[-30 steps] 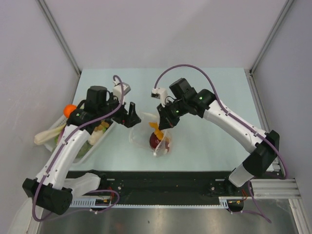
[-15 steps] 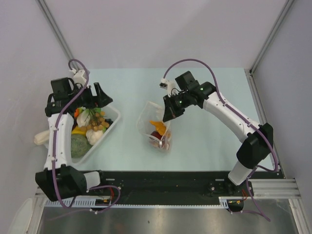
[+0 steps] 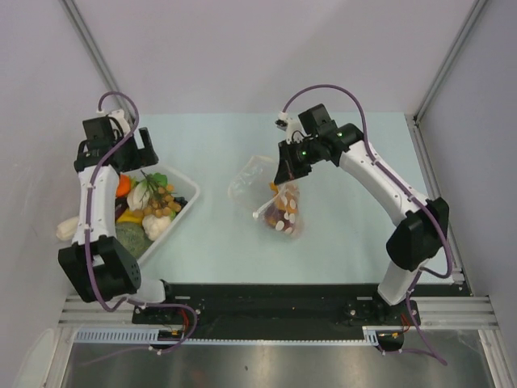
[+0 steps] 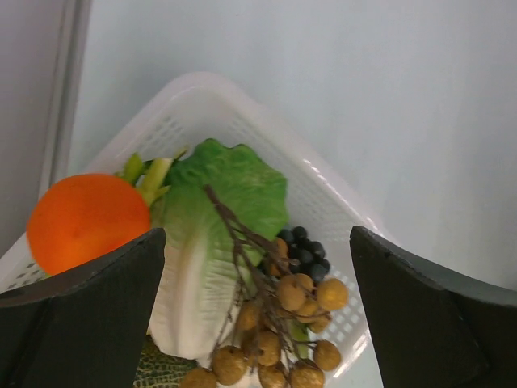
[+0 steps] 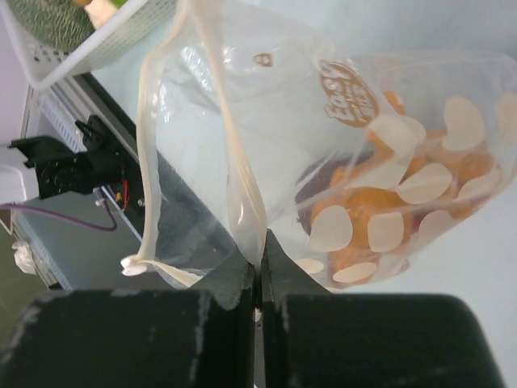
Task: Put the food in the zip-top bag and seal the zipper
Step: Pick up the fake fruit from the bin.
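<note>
Though open-mouthed, clear dotted bag [image 5: 266, 113] w/ food [image 5: 363, 202].

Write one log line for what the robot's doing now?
left gripper: open, above white basket | right gripper: shut on zip-top bag | zipper: unsealed

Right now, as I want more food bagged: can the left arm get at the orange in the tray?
Probably yes. The left gripper hangs open above the white tray, and the orange lies uncovered on top, beside the lettuce leaf.
</note>
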### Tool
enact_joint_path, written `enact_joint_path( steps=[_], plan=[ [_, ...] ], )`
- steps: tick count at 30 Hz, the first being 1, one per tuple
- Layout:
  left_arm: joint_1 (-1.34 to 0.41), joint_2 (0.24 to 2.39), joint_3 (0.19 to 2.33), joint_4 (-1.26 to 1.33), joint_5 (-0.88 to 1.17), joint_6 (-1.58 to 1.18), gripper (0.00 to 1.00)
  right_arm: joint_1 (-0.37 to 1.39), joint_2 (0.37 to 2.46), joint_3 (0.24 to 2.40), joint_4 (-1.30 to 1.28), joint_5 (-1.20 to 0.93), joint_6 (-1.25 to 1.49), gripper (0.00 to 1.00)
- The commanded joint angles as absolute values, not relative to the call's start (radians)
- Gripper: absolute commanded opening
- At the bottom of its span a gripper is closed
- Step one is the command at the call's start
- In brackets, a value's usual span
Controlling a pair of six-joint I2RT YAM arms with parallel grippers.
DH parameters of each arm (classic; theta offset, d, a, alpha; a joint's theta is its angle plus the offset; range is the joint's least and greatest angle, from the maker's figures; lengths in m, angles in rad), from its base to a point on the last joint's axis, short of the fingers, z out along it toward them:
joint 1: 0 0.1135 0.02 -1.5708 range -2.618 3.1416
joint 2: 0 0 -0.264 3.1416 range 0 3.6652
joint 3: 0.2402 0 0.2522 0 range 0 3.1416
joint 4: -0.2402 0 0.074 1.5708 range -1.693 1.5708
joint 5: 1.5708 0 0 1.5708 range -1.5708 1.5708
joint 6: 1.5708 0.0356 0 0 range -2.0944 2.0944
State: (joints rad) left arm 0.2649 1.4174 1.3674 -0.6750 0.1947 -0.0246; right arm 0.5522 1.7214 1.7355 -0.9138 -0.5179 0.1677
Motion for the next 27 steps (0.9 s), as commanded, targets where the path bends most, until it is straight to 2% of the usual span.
enact_joint_path(
  steps=[1,12,19,27],
  plan=[
    [0.323,1.483,1.411,-0.686,0.077,-0.009,1.00,0.503,1.785,1.776,-0.885,-0.549,0.222,0.00],
    [0.367,1.566,1.362,-0.641,-0.049,0.055,1.00,0.479,1.867,1.848,-0.859,-0.586,0.253,0.00],
    [0.368,1.511,1.370,-0.647,0.095,0.100,1.00,0.479,1.908,1.904,-0.871,-0.594,0.242,0.00],
    [0.370,1.422,1.394,-0.667,0.060,0.118,1.00,0.479,1.928,1.916,-0.881,-0.614,0.241,0.00]
  ],
)
